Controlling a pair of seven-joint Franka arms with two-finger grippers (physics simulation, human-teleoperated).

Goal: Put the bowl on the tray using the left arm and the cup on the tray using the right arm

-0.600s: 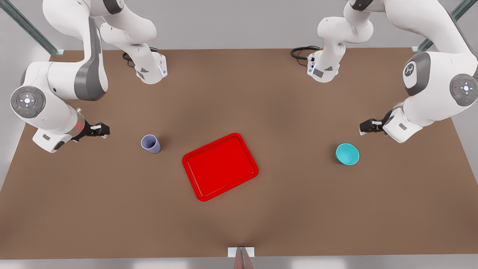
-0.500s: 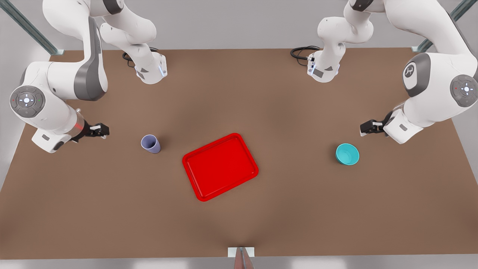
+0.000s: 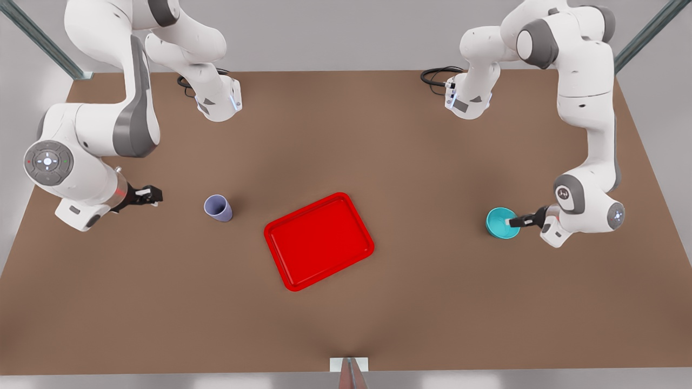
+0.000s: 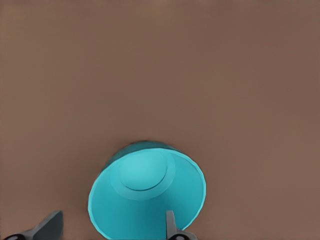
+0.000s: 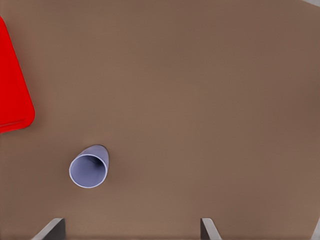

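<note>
While the tray (image 3: 319, 241) lies bare in the middle of the table (image 3: 378, 140), neither thing has yet been set on it, so by my reading the whole task remains ahead: two lifts, two carries, two releases. The bowl (image 3: 501, 223) stands upright on the table well to the tray's side at the front view's right, and the left gripper (image 3: 511, 221) is down at it, reaching over the rim edge farthest from the tray. In the left wrist view its fingers (image 4: 170, 226) stand apart, one inside the bowl (image 4: 147, 192) and the other outside the wall, so the jaws straddle the rim but have not closed on it; I judge the grasp to be the step in hand. The cup (image 3: 218, 208) stands on the table near the tray's other side, at the front view's left, not touching the tray. The right gripper (image 3: 153, 194) hangs beyond the cup, farther from the tray, well apart from it, and the right wrist view shows its fingertips (image 5: 50, 229) spread wide with the cup (image 5: 89, 166) ahead of them and a corner of the tray (image 5: 14, 95) past that; this arm waits. By count there are one tray, one bowl, one cup, two arms and two grippers.
</note>
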